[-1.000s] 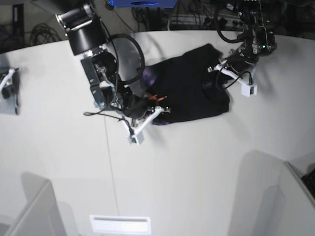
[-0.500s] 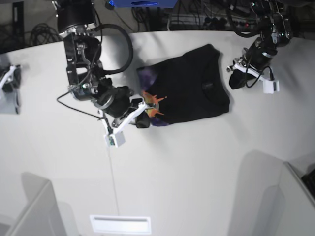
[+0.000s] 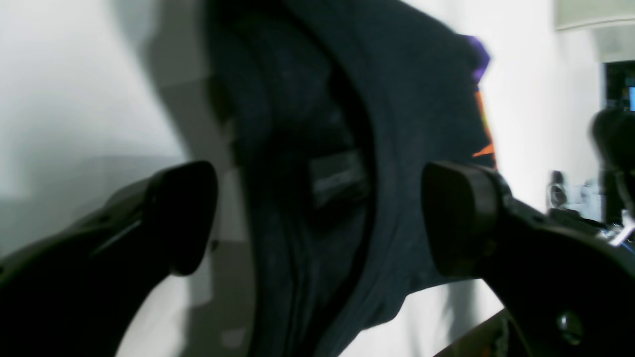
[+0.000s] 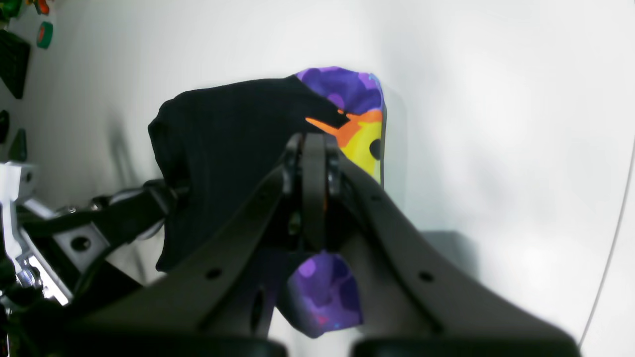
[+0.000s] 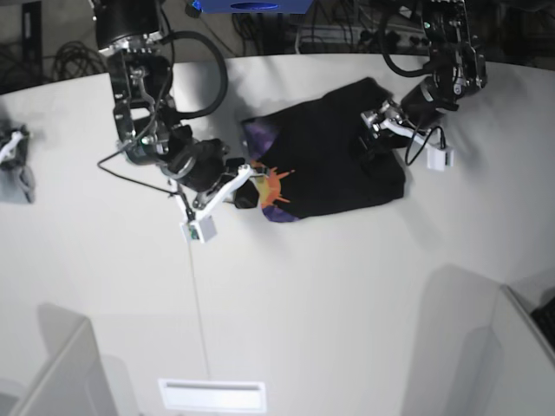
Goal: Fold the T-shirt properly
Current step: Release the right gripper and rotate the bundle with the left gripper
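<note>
Two hands are seen at opposite ends of the T-shirt (image 5: 334, 156) in the base view, on a white tabletop (image 5: 347, 295). The garment lies folded into a dark block, its printed edge turned toward the right hand (image 5: 245, 192) and its plain collar end beneath the left hand (image 5: 375, 139). Cables and dark equipment are seen beyond the far rim of the tabletop, and grey panels stand at the near corners.

From the left wrist view, blurred, the left hand (image 3: 317, 218) is shown spread wide, its two pads well apart with nothing between them. The T-shirt (image 3: 397, 124) lies below and ahead of the pads, with the collar opening and a small neck label (image 3: 337, 178) between them. This label is not made out in the base view.

From the right wrist view, the right hand (image 4: 313, 163) is shown pressed shut, with the fingers meeting at the cloth edge. Whether cloth is actually pinched cannot be told. The print (image 4: 357, 119) is seen ahead of the fingertips in purple, orange and yellow, and a purple fold hangs just under them. The opposite arm is seen to the side of the black cloth (image 4: 223, 148).

Against the frame half a second earlier, the left hand has been brought back over the collar end, and more orange print has been exposed beside the right hand.
</note>
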You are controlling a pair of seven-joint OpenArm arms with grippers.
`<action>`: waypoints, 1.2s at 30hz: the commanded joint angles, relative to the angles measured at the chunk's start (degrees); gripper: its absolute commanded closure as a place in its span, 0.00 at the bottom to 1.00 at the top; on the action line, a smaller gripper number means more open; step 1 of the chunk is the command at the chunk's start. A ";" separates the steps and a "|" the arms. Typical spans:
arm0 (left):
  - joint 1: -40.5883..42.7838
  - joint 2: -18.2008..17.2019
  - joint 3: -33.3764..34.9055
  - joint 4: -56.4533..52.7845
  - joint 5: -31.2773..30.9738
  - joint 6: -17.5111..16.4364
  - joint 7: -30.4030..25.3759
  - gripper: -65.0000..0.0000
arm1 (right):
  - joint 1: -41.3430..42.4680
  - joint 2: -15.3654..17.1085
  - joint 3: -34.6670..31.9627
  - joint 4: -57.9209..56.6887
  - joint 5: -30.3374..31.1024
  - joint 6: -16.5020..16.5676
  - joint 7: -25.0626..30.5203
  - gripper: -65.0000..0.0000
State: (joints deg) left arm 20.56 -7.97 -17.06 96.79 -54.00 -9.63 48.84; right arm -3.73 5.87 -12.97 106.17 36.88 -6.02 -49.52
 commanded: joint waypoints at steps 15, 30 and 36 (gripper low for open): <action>-5.04 -2.10 10.25 -7.08 2.96 0.62 0.26 1.00 | -8.63 1.03 18.47 3.59 0.52 4.13 0.95 1.00; -15.06 -15.64 31.70 -6.46 9.29 0.62 0.35 1.00 | -17.15 0.68 27.17 3.59 0.52 10.81 1.03 1.00; -21.66 -20.38 40.05 -6.82 9.29 0.62 0.35 1.00 | -19.09 0.68 27.17 3.59 0.52 10.55 1.03 1.00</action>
State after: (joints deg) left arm -0.75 -27.59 23.40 89.76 -46.50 -9.41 48.29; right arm -22.96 6.28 13.93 108.68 36.86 4.14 -49.32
